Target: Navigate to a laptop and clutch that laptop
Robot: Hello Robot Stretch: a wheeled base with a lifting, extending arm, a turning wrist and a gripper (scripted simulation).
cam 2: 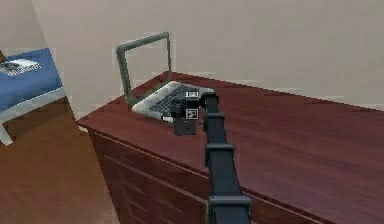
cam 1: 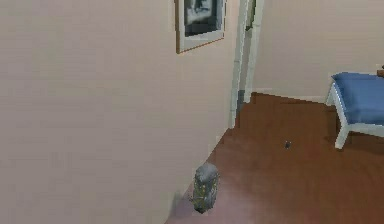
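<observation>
Reaching across the desk to the laptop

We see the arm (cam 2: pixel 222 170) rise from the arm side view's bottom edge and stretch over the dark red wooden desk (cam 2: pixel 310 150), whose drawer fronts show at lower left. At the arm's far end the claw (cam 2: pixel 180 108) sits at the laptop (cam 2: pixel 152 100), which lies on the desk's far left corner with its lid upright, just before the beige wall (cam 2: pixel 280 40). With the laptop resting on the desk right at the claw, we cannot tell whether the claw holds anything or even touches it. Left of the desk, across a strip of brown wooden floor (cam 2: pixel 40 170), stands a white-framed bed (cam 2: pixel 25 90) with a blue cover and a small flat thing (cam 2: pixel 20 67) on it.

In the forward view a pale wall (cam 1: pixel 90 110) runs along the left. Close to it a small grey object (cam 1: pixel 206 187) stands on the floor, and a dark speck (cam 1: pixel 288 145) lies farther on. Beyond them are a framed picture (cam 1: pixel 200 25) and a white-trimmed doorway (cam 1: pixel 245 55).
</observation>
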